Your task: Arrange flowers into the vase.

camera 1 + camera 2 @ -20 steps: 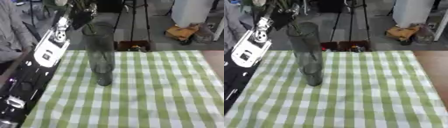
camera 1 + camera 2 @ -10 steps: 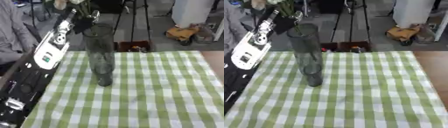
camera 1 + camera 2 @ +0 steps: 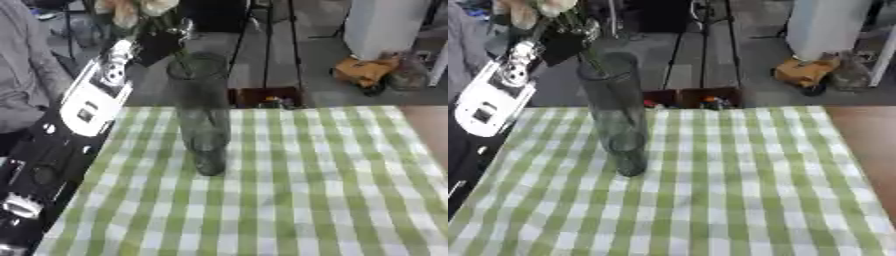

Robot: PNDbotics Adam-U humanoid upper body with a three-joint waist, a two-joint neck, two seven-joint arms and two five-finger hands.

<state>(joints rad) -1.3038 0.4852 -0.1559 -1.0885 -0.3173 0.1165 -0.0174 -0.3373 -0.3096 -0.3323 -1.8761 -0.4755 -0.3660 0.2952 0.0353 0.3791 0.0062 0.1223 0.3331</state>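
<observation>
A tall clear glass vase (image 3: 200, 112) is seen standing upright on the green-and-white checked cloth (image 3: 297, 185) that covers the tabletop, toward its left half. Above the vase's rim the left robot hand (image 3: 157, 37) is raised — its fingers are closed around pale flowers (image 3: 131, 7), whose green stems (image 3: 588, 52) are angled down into the vase's mouth. The right robot hand is not shown in either view.
</observation>
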